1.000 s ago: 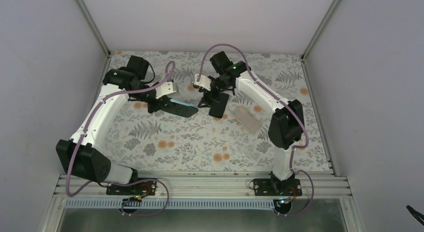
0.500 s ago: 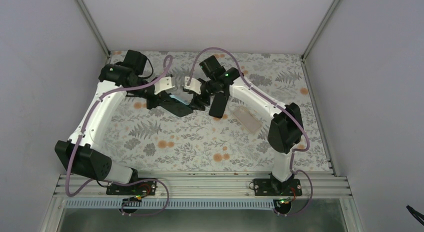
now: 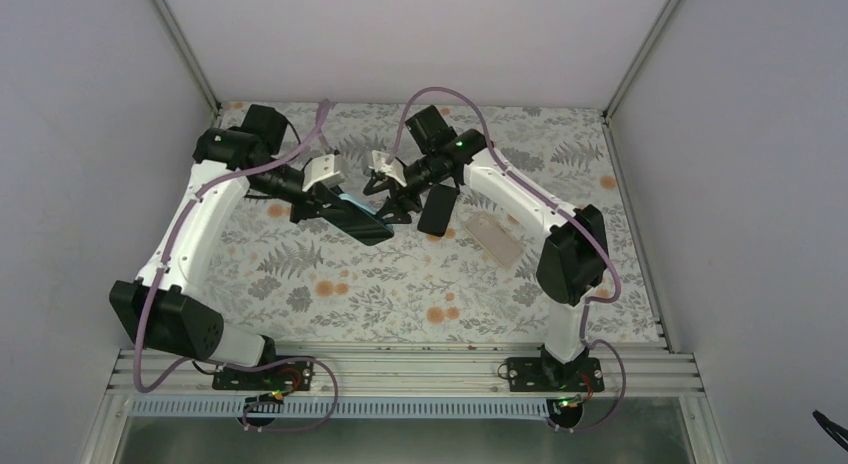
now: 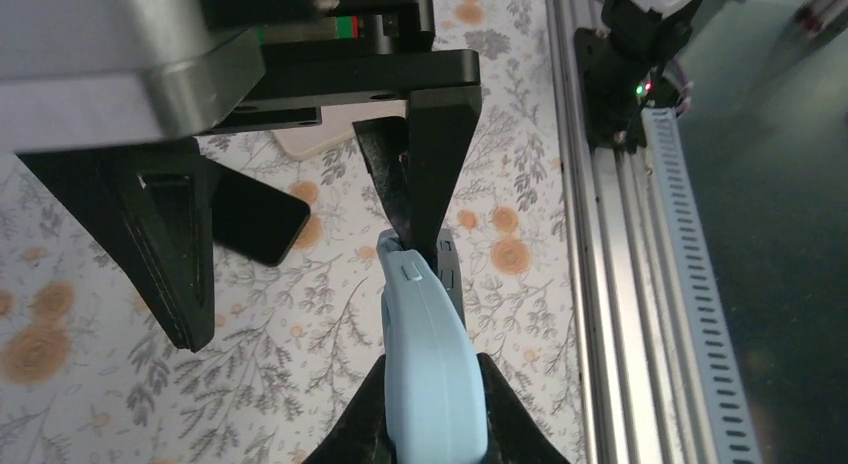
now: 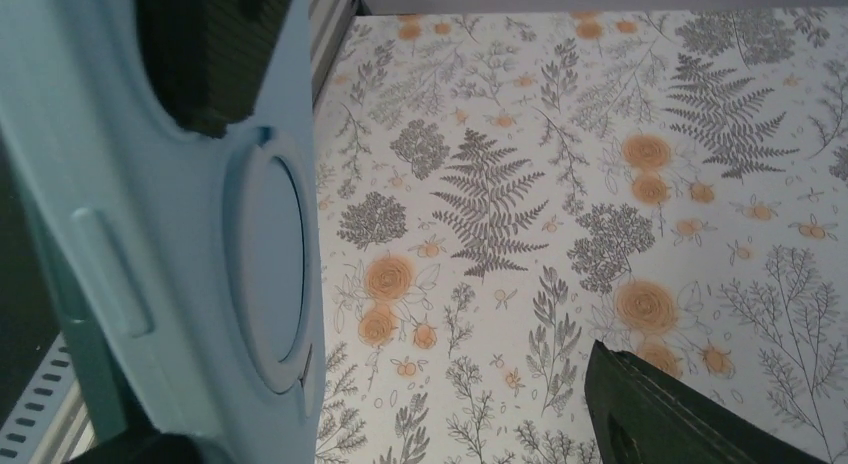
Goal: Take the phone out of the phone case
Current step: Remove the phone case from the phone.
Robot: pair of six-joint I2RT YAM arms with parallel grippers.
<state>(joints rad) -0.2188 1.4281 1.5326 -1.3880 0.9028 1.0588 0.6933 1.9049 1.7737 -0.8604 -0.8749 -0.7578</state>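
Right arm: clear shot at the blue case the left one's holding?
Probably yes. The right gripper has its jaws open at the free end of the blue case, which the left gripper holds; nothing lies between them.

— Where is the phone case (image 3: 345,198)?
— Off the bench, clamped at one end between the left fingers (image 4: 352,431). It is pale blue, with a raised side button and a round recess on its back.
— And the phone (image 3: 362,222)?
— A dark slab seated in the case, lying diagonally in the overhead view.
— Has it come loose?
— From the left wrist, a dark edge shows beside the blue rim at the far end. Whether it has lifted out, I can't tell.
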